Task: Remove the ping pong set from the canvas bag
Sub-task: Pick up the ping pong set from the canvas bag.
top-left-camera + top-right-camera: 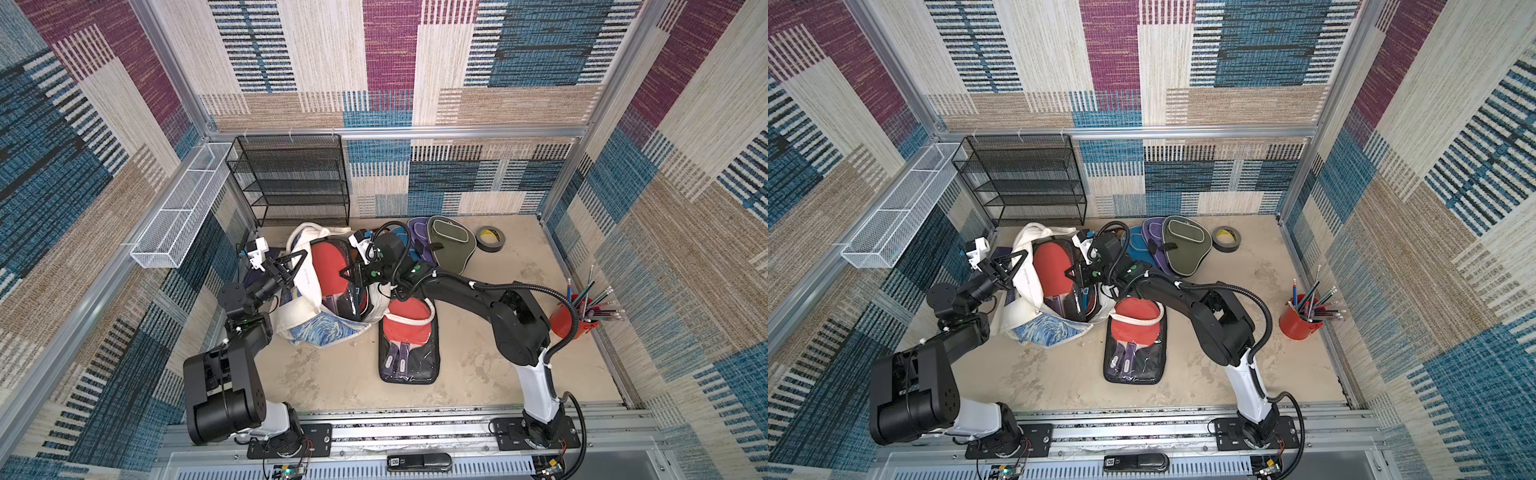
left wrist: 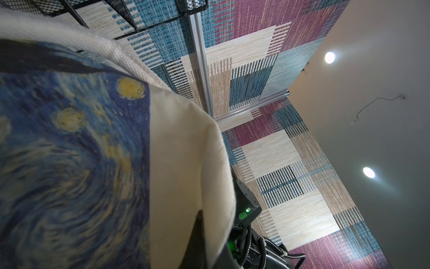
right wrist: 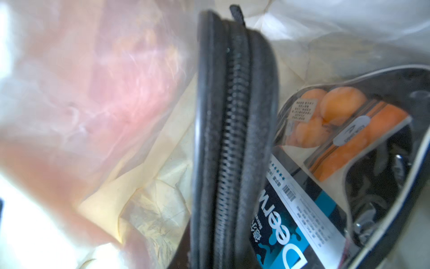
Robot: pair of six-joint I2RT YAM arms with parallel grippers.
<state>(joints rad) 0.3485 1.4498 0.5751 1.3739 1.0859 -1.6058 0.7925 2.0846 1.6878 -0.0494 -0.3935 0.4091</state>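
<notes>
While a loose set [image 1: 409, 332] lies flat at lower centre on the table [image 1: 332, 382], we note the canvas bag [image 1: 297, 309] just behind it, mouth up, with a red-paddled ping pong set [image 1: 332, 266] inside. Left gripper [image 1: 293, 270] is clenched on the bag's rim cloth. Right gripper [image 1: 351, 276] is at the set's zipped edge [image 3: 232, 139]; whether it grasps, we cannot tell. Step, we judge: extraction. Next calls for lifting clear of the rim. Farther back: green paddle case [image 1: 451, 245], tape roll [image 1: 488, 238].
</notes>
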